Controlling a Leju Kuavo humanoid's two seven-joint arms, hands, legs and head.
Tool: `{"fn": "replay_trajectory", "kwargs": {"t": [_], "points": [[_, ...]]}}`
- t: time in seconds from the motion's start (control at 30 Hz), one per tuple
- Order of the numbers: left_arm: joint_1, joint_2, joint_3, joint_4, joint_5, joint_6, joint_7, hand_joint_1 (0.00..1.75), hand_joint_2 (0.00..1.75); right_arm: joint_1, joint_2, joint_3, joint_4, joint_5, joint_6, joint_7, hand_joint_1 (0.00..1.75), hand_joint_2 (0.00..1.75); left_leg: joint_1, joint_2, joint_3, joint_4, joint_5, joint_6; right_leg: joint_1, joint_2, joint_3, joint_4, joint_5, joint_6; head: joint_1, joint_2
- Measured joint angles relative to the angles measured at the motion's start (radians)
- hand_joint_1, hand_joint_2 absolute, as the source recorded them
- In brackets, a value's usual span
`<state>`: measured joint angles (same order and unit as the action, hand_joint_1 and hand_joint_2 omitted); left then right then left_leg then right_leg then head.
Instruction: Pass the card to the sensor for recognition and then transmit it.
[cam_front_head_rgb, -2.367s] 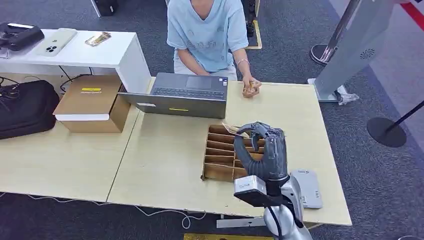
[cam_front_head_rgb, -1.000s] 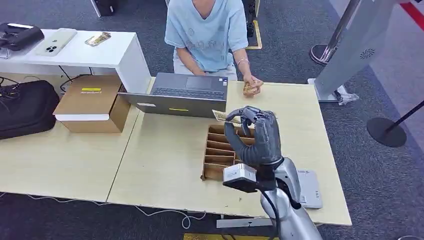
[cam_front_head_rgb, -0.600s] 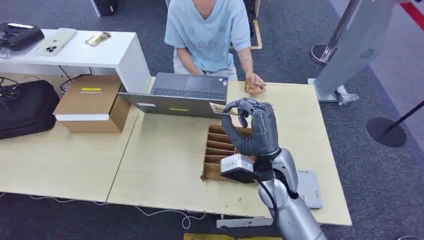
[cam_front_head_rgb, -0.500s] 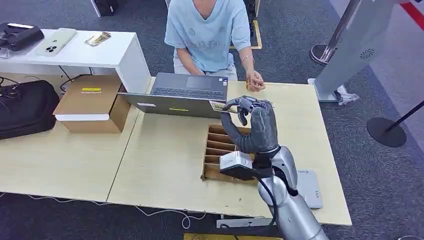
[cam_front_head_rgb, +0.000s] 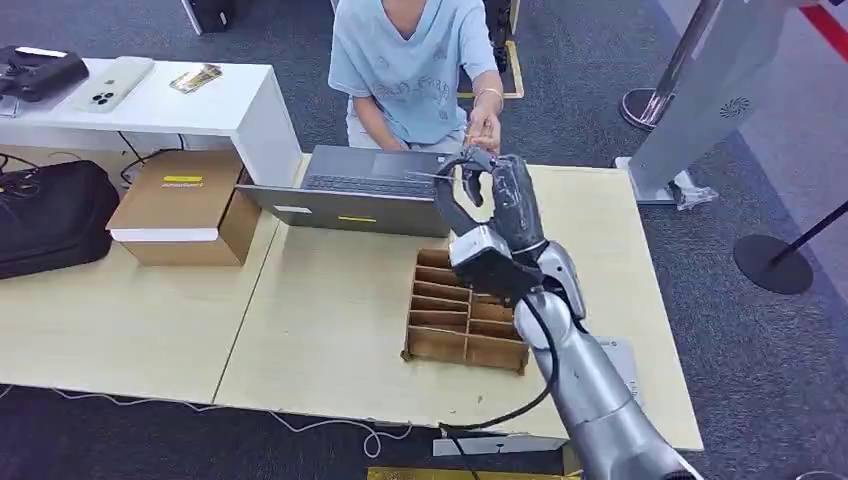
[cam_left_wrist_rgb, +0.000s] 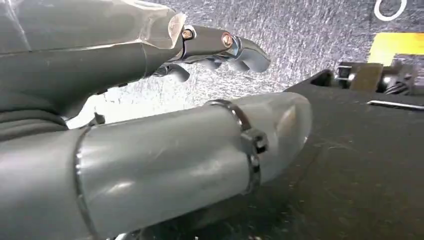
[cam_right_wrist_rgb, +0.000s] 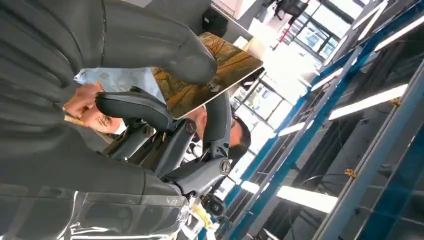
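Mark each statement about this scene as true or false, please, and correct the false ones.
1. The right hand pinches a card. True.
2. The right hand is down inside the cardboard divider box. False: it is raised above the far edge of the table, near the person's hand.
3. The laptop lies open on the table. True.
4. The phone lies on the wooden table. False: it lies on the white desk.
5. The left hand holds a card. False: it holds nothing.

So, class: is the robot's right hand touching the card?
Touching. The right wrist view shows the right hand with its thumb pressed on the card, pinching it.
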<state>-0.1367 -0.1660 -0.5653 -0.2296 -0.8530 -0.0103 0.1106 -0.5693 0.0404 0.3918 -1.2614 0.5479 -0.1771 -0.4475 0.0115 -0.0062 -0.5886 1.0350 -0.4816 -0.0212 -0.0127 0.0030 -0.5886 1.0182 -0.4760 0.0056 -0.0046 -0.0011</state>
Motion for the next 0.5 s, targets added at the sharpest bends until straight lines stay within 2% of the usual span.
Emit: {"fn": "replay_trajectory", "kwargs": {"t": [0.17,0.5], "points": [[-0.002,-0.006,0.001,0.0,-0.013,0.0,0.0,0.0,0.0,-0.123,0.018,-0.027,0.145,-0.095,0.069,-0.005,1.75,1.75,0.0,0.0,0.0,0.0,0.0,0.0,0.0,0.0,0.0,0.0,0.0,0.0,0.0,0.0],[-0.003,-0.015,0.002,0.0,-0.032,-0.001,-0.007,0.0,0.0,-0.309,0.024,-0.032,0.411,-0.05,0.057,0.019,1.75,1.75,0.0,0.0,0.0,0.0,0.0,0.0,0.0,0.0,0.0,0.0,0.0,0.0,0.0,0.0]]}}
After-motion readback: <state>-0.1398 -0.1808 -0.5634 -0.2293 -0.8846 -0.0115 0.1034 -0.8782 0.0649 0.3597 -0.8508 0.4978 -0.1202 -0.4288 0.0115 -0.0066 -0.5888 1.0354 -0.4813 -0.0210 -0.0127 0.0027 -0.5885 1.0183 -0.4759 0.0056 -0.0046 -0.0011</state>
